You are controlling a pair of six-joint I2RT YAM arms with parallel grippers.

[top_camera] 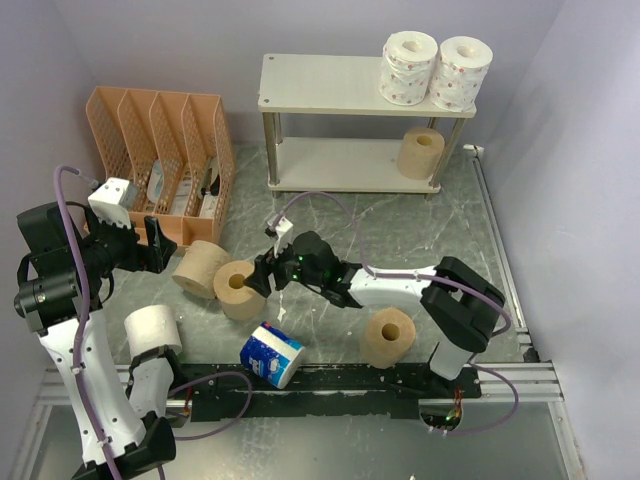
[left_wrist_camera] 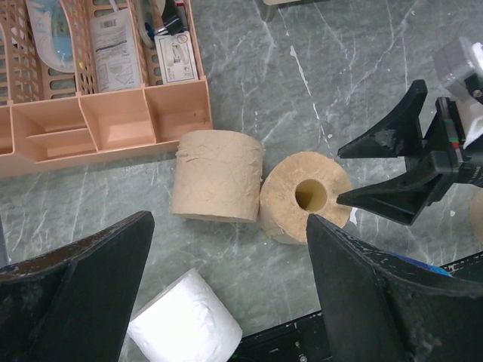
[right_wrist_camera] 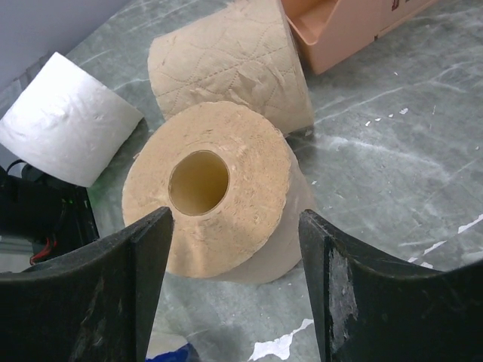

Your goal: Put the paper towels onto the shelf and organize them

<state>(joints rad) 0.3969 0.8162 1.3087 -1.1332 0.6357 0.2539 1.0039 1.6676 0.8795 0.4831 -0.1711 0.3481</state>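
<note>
The shelf (top_camera: 330,85) stands at the back. Two white printed rolls (top_camera: 409,66) (top_camera: 460,70) sit on its top board and a tan roll (top_camera: 421,152) on its lower board. On the table, a tan roll (top_camera: 238,288) stands with its core showing, touching a tan roll lying on its side (top_camera: 200,268). My right gripper (top_camera: 264,275) is open, with its fingertips just at this upright roll (right_wrist_camera: 219,188). My left gripper (top_camera: 155,245) is open and empty, hovering above these rolls (left_wrist_camera: 217,175). A white roll (top_camera: 152,330), a blue-white wrapped roll (top_camera: 270,355) and another tan roll (top_camera: 388,337) lie near the front.
An orange mesh file organizer (top_camera: 160,160) with papers stands at the back left, close behind the lying tan roll. A black rail (top_camera: 340,378) runs along the table's front edge. Walls close in the left, back and right sides.
</note>
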